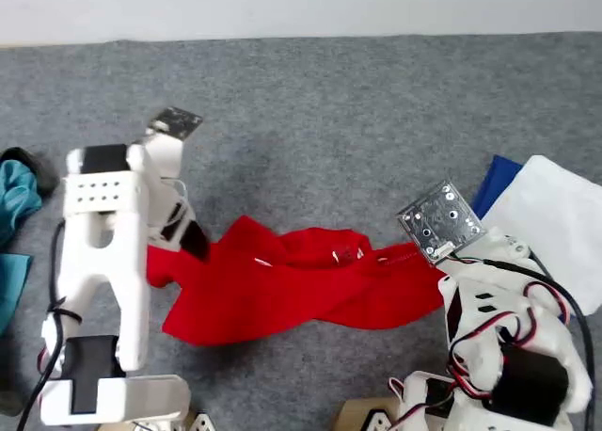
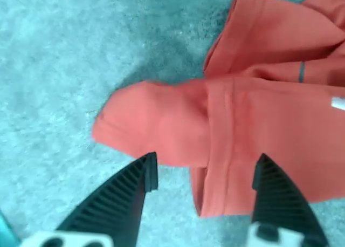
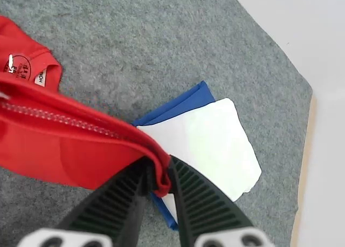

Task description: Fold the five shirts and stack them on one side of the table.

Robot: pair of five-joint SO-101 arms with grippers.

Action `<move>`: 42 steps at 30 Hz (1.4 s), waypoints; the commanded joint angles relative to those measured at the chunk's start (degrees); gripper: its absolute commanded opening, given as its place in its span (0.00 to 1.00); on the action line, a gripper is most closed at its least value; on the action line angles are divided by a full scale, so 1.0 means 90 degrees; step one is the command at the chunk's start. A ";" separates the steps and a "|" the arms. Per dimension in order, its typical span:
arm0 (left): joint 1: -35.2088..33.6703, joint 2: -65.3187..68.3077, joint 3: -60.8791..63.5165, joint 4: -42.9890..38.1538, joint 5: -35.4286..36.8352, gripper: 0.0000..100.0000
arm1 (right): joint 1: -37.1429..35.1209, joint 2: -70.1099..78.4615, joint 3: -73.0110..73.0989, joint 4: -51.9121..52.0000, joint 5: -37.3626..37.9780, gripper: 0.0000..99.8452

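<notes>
1. The red shirt (image 1: 282,290) lies stretched across the lower middle of the high view on the grey table (image 1: 329,102), with its long axis running from the left of the frame to the right
2. The right gripper (image 3: 160,171) is at the shirt's right-hand end, in the lower right of the high view; its jaws are pressed together on a folded edge of the red cloth, and that end looks lifted a little off the table
3. The left gripper (image 2: 207,162) hangs over the opposite end, at the left of the high view, with its jaws spread wide and nothing between them; a sleeve and part of the shirt's body lie just below the two fingers
4. The shirt therefore spans the gap between the arms, one end to each, and the left arm is the nearer one to the free left end; as I judge it, the coming move depends on that open gripper moving right, further along the shirt, before it closes, so that both grippers hold the cloth along the same line
5. A folded white shirt (image 1: 555,219) rests on a blue shirt (image 1: 494,182) at the right edge of the high view, near the held end, which is probably the stacking side; a teal cloth (image 1: 14,200) lies at the left edge, beyond the left arm
</notes>
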State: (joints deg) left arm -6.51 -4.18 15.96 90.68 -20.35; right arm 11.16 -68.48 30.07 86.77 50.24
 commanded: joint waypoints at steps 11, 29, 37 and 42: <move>0.0567 0.0742 0.0396 -0.1602 0.0449 0.28 | 0.0063 -0.0034 -0.0029 -0.0063 0.0020 0.01; 0.1221 0.2354 -0.0796 -0.0840 0.0371 0.15 | 0.0073 -0.0034 -0.0020 -0.0063 0.0020 0.01; 0.1260 0.2432 -0.1187 -0.0635 0.0371 0.15 | 0.0093 -0.0034 -0.0020 -0.0063 0.0020 0.01; 0.1260 0.2442 -0.1187 -0.0635 0.0381 0.15 | 0.0093 -0.0034 -0.0020 -0.0063 0.0020 0.01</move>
State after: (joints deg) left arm 4.66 18.07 7.08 84.35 -16.57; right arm 11.16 -68.57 30.07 86.77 50.24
